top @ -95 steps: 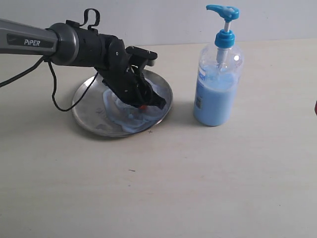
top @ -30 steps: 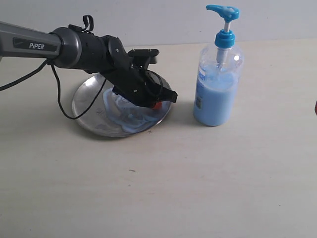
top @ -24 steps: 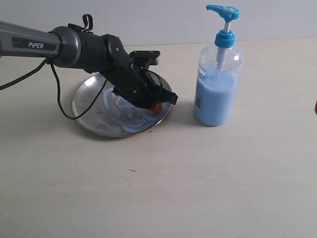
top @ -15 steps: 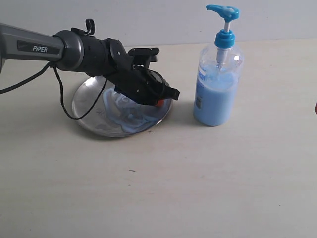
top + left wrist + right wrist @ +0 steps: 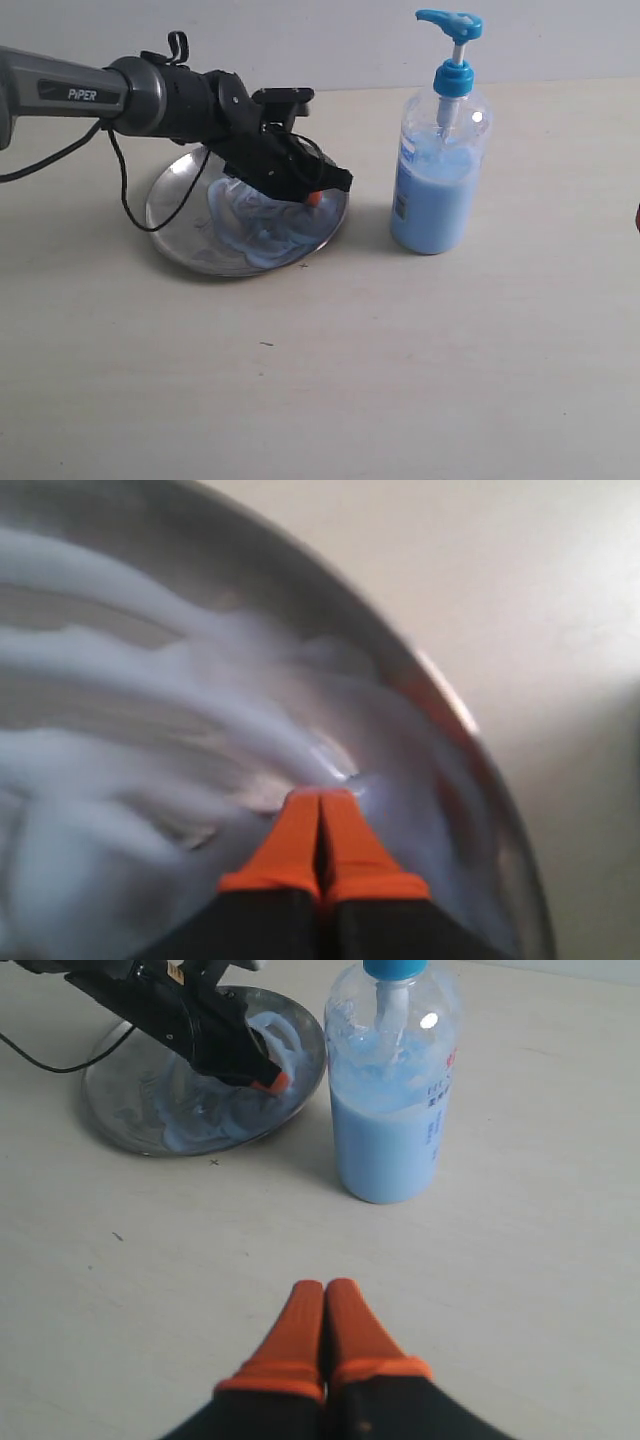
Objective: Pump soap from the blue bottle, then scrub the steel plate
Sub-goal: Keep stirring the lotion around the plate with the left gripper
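The plate point(image 5: 188, 243) sits on the table point(image 5: 400, 380), left of the bottle point(image 5: 435, 190) and a bit apart from it. Soap point(image 5: 262, 236) is smeared in pale blue swirls over the half nearer the bottle, so I'd say the pumping part is done.

The left gripper point(image 5: 320, 798) is closed with nothing in it, its orange tips pressed together and touching the soapy metal. About 3 seconds ago they were nearer the plate's middle. Now they're out by the rim on the bottle side, so it looks like a scrub stroke that swept outward and is now coming back.

The far-left part looks mostly bare, so probably more strokes to go. The right gripper point(image 5: 325, 1290) is closed too, hanging empty over the table near the bottle.
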You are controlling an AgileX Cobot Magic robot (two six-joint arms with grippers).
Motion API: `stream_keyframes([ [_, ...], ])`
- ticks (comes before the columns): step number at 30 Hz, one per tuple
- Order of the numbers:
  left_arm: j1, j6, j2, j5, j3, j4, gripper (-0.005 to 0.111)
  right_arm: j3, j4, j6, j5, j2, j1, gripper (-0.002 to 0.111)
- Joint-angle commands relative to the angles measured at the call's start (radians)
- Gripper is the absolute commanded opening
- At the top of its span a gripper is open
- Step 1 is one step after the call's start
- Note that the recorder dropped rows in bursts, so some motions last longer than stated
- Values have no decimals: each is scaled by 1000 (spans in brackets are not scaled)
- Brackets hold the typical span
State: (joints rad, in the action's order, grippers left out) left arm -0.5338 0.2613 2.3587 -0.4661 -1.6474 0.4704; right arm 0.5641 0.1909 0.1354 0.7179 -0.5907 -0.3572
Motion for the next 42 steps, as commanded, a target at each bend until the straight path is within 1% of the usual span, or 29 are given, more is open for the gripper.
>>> stream_keyframes([
  [1, 56, -55, -10, -144, 16, -144, 0, -2, 0, 3, -6, 8, 2, 0],
  [3, 74, -53, -28, -229, 16, -181, 0, -2, 0, 3, -6, 8, 2, 0],
  [5, 78, -48, -47, -311, 16, -226, 0, -2, 0, 3, -6, 8, 2, 0],
  [6, 78, -30, -54, -342, 16, -225, 0, -2, 0, 3, -6, 8, 2, 0],
  [9, 66, 25, -74, -428, 16, -191, 0, -2, 0, 3, -6, 8, 2, 0],
  [11, 54, 77, -74, -453, 16, -122, 0, -2, 0, 3, -6, 8, 2, 0],
  [13, 30, 85, -72, -438, 16, -84, 0, -2, 2, 3, -6, 8, 2, 0],
  [16, -13, 103, -68, -351, 16, -63, 0, -2, 2, 3, -6, 8, 2, 0],
  [18, -26, 103, -66, -300, 16, -60, 0, -2, 2, 3, -6, 8, 2, 0],
  [22, -34, 98, -57, -186, 16, -59, 0, -2, 2, 3, -6, 8, 2, 0],
  [27, -29, 94, -44, -106, 16, -70, 0, -2, 2, 3, -6, 8, 2, 0],
  [30, -16, 86, -43, -93, 16, -71, 0, -2, 2, 3, -6, 8, 2, 0],
  [34, 17, 31, -43, -97, 16, -110, 0, -2, 2, 3, -6, 8, 2, 0],
  [39, 54, 20, -43, -190, 16, -119, 0, -2, 2, 3, -6, 8, 2, 0],
  [42, 58, 22, -43, -257, 16, -119, 0, -2, 2, 3, -6, 8, 2, 0],
])
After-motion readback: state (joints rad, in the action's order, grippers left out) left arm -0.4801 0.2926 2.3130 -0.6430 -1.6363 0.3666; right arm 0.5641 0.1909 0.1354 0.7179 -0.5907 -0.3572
